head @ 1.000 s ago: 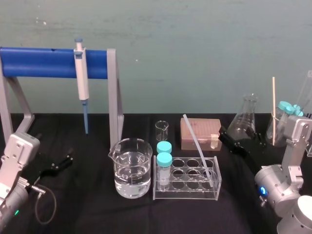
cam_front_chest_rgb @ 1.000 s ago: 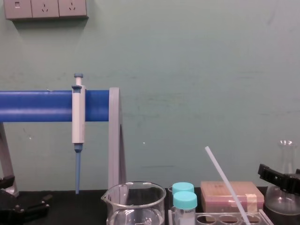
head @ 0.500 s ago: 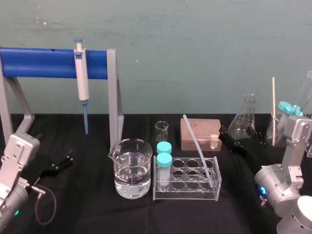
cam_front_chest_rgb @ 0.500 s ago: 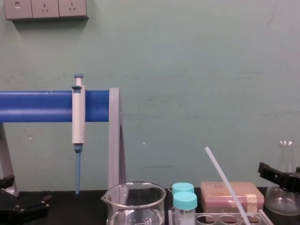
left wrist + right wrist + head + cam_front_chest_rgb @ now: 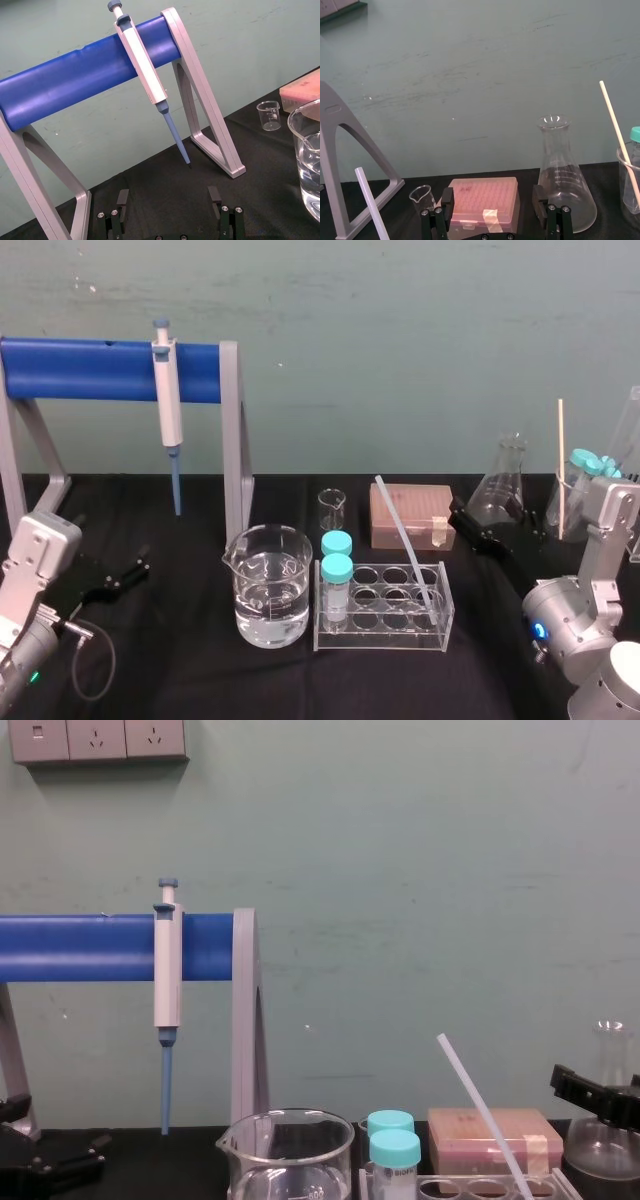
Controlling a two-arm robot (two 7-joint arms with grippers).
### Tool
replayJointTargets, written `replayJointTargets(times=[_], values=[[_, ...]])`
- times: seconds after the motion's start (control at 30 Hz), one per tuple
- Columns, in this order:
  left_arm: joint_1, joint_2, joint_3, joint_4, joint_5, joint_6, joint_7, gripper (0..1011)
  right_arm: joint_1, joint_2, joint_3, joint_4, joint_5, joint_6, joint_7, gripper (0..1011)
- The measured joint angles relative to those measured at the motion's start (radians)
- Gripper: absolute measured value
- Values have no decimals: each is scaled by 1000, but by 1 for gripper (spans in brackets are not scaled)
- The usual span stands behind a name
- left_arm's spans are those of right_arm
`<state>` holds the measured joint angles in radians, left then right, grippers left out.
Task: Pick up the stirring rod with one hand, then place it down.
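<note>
Slantwise, stirring rod (image 5: 400, 535) stands in rack (image 5: 380, 640); left gripper (image 5: 168, 199) and right gripper (image 5: 493, 197) gape empty.

Silver arms (image 5: 35, 560), one with a grey cable (image 5: 111, 665), bear the black screw-studded left pincer (image 5: 168, 199) and right pincer (image 5: 493, 196).

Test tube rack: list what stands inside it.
The rack holds two teal-capped vials at its left end and the stirring rod leaning in a right-side well. Other wells look empty; the vials' contents are unclear.

The left gripper (image 5: 168, 193) sits low at left, the right gripper (image 5: 493, 192) forward at right; jaws apparently spread.
</note>
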<state>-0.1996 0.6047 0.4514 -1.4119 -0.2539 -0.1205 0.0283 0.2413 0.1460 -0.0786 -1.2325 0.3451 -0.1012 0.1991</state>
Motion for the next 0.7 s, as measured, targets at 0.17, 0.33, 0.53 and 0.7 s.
replayJointTargets(times=[0.17,0.33,0.53,0.7], values=[[0,0,0,0,0,0,0,1000,0,0,0,0,0,-1,0,1000],[0,0,0,0,0,0,0,1000,0,0,0,0,-1,-1,-1,1000],[0,0,0,0,0,0,0,1000,0,0,0,0,-1,-1,-1,1000],[0,0,0,0,0,0,0,1000,0,0,0,0,-1,-1,-1,1000]])
